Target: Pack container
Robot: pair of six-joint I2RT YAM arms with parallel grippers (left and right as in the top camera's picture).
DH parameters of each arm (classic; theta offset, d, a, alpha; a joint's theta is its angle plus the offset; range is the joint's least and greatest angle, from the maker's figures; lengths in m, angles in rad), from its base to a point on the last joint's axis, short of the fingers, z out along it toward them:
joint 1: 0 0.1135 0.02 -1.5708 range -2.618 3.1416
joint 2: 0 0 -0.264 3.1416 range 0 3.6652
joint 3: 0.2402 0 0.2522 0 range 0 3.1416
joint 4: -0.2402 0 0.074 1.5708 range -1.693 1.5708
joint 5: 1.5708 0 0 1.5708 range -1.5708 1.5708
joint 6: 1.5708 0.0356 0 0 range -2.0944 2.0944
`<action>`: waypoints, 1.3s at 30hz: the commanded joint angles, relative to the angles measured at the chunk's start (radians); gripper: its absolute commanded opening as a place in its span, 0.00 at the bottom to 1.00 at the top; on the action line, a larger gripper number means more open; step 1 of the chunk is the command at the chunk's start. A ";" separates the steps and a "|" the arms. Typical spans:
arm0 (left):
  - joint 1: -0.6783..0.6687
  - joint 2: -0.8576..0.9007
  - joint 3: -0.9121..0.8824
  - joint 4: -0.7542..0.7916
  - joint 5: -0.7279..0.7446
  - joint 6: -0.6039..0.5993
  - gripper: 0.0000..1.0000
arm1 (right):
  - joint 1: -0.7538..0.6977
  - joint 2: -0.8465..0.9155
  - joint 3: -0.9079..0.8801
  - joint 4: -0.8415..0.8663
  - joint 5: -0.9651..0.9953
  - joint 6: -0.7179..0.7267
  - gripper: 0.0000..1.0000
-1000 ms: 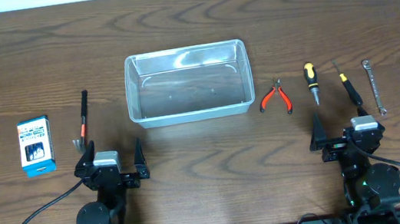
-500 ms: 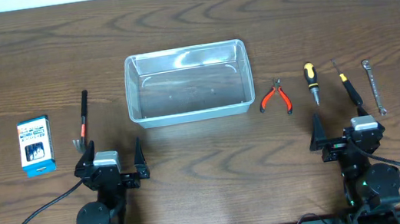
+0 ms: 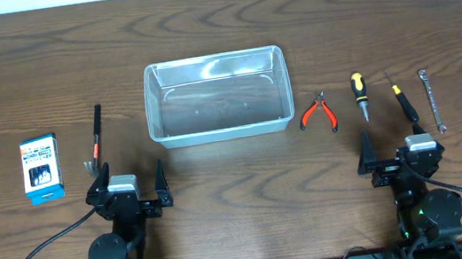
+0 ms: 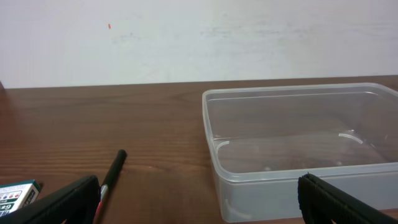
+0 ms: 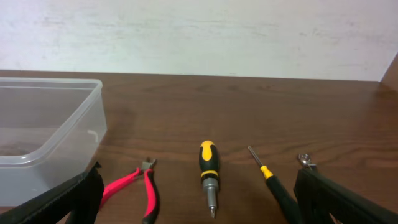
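Note:
The clear plastic container [image 3: 216, 96] stands empty at the table's middle; it also shows in the left wrist view [image 4: 298, 149] and the right wrist view [image 5: 43, 130]. Red pliers [image 3: 317, 114], a stubby yellow-black screwdriver [image 3: 359, 95], a thin yellow-black screwdriver [image 3: 403, 101] and a small wrench [image 3: 432, 100] lie to its right. A black-and-red tool [image 3: 96, 136] lies to its left. My left gripper [image 3: 127, 181] is open and empty near the front edge. My right gripper [image 3: 399, 145] is open and empty, just short of the screwdrivers.
A small blue-and-white box [image 3: 41, 168] lies at the far left, its corner showing in the left wrist view [image 4: 15, 196]. A white wall runs behind the table's far edge. Black cables trail from both grippers.

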 commanded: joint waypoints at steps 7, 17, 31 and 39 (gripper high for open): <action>0.002 0.000 -0.022 0.032 -0.028 -0.072 0.98 | -0.006 0.008 0.024 -0.007 -0.100 0.207 0.99; 0.002 0.142 0.304 -0.467 -0.062 -0.154 0.98 | -0.006 0.439 0.470 -0.297 -0.133 0.206 0.99; 0.002 0.675 0.808 -0.842 -0.061 -0.253 0.98 | -0.006 1.337 1.411 -1.143 -0.201 -0.023 0.99; 0.002 0.690 0.814 -0.844 -0.061 -0.253 0.98 | 0.052 1.507 1.484 -1.228 0.005 -0.119 0.99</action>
